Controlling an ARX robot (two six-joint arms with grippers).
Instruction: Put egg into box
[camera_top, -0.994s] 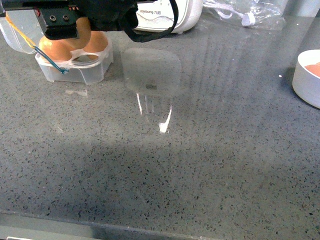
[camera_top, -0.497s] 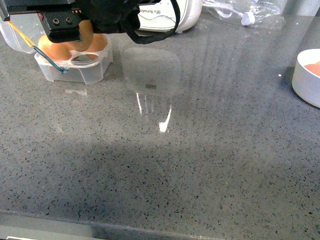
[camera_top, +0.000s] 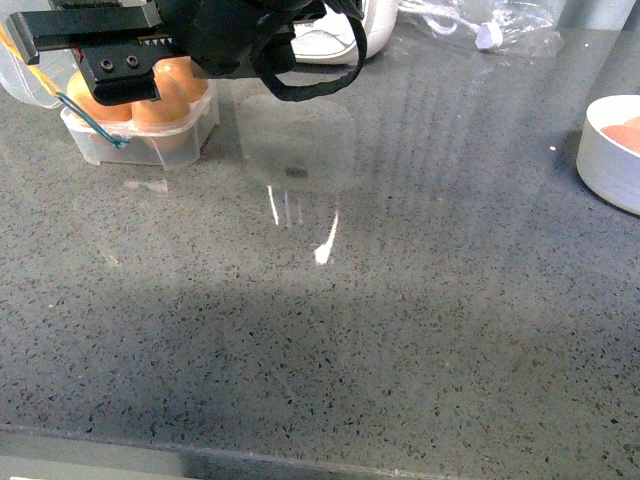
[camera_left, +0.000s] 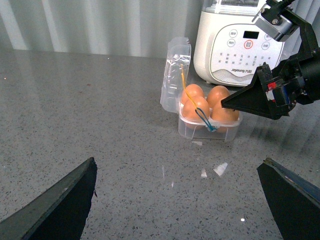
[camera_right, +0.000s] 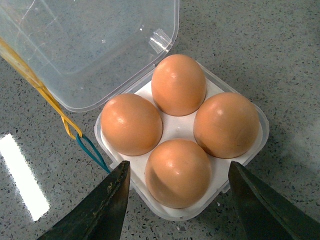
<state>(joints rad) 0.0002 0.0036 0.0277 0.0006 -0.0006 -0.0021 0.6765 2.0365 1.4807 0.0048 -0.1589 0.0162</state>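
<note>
At the upper left of the front view, the right pincer (camera_top: 120, 65) hangs just above the small clear plastic four-cell box (camera_top: 180, 140). Its jaws stand wide apart and grip nothing. The right wrist view shows them either side of the nearest smooth orange-brown egg (camera_right: 176, 175), apart from its shell. That egg sits in its cell and three like it fill the others, so all four cells are taken. The box's hinged clear lid (camera_right: 90, 45) lies open behind, with a yellow-and-blue band (camera_right: 75, 132) trailing off one side.

The placing step looks done. The next move calls for a straight lift clear of the eggs, without catching the band or lid.

The left pincer (camera_left: 177, 165) is wide open and empty, well apart over the grey speckled counter (camera_top: 400, 330).
</note>
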